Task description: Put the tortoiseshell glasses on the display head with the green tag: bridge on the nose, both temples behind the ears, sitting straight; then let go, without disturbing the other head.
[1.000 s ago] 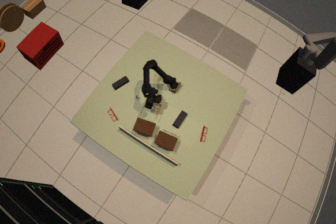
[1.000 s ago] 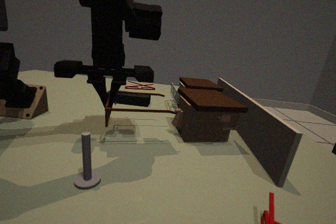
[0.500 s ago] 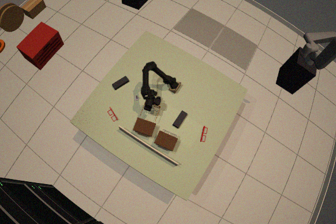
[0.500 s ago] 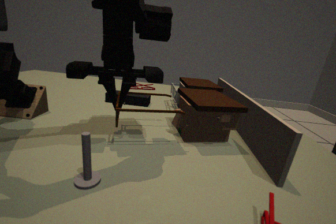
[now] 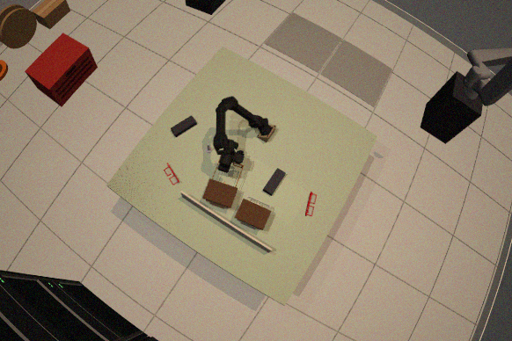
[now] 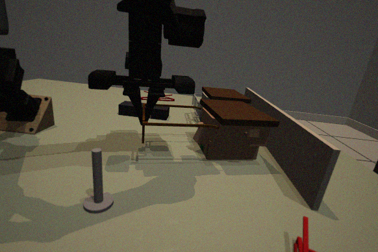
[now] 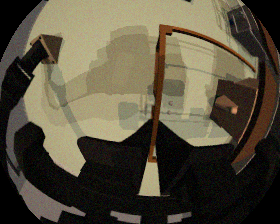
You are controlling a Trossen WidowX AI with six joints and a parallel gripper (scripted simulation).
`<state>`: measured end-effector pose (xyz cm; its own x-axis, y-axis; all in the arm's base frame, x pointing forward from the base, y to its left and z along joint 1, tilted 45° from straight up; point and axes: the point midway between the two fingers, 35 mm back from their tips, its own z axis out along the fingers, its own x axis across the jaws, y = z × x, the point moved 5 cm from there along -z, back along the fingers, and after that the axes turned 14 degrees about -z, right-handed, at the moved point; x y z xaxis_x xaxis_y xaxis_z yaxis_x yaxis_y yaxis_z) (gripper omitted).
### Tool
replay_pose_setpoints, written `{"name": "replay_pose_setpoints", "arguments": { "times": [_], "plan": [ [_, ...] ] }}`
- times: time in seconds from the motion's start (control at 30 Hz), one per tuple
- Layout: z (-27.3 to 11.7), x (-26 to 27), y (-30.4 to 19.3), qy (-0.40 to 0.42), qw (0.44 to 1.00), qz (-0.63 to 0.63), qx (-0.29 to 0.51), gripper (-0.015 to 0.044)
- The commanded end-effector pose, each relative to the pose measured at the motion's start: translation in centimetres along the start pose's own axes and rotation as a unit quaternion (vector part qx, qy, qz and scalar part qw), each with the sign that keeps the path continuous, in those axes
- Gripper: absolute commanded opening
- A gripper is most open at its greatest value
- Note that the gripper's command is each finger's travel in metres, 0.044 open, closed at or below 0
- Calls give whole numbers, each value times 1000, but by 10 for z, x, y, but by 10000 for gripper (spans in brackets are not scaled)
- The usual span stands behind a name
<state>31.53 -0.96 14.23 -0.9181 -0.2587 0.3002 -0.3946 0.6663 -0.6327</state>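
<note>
My gripper (image 6: pixel 145 121) (image 7: pixel 153 122) is shut on the tortoiseshell glasses (image 6: pixel 171 124) (image 7: pixel 160 80) at the bridge of their upright front. It holds them above the table, temples open and pointing toward the near display head (image 5: pixel 221 192) (image 6: pixel 231 143) (image 7: pixel 236 95), which bears a small green tag (image 6: pixel 201 147). The front stands well short of the face and nose (image 6: pixel 200 123) (image 7: pixel 234 110). The near temple's tip overlaps the side of the head in the exterior view, short of the ear (image 6: pixel 254 132). The far temple's tip is hidden at the head. The other head (image 5: pixel 252 214) (image 6: pixel 226 93) stands beside it.
A long upright board (image 5: pixel 227 223) (image 6: pixel 299 146) stands behind both heads. A grey post (image 6: pixel 98 175) stands on the table. Two dark blocks (image 5: pixel 184 126) (image 5: pixel 274 181) and two red glasses (image 5: pixel 171 174) (image 5: pixel 310 204) lie around. Thin pale outlines show before the other head.
</note>
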Motion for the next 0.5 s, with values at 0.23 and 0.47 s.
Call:
{"name": "replay_pose_setpoints", "arguments": {
  "times": [0.23, 0.47],
  "plan": [
    [1, -18, -4, 2, 1000, -2, 2, 0],
    [1, -29, -7, 1, 1000, -2, 2, 0]
  ]
}}
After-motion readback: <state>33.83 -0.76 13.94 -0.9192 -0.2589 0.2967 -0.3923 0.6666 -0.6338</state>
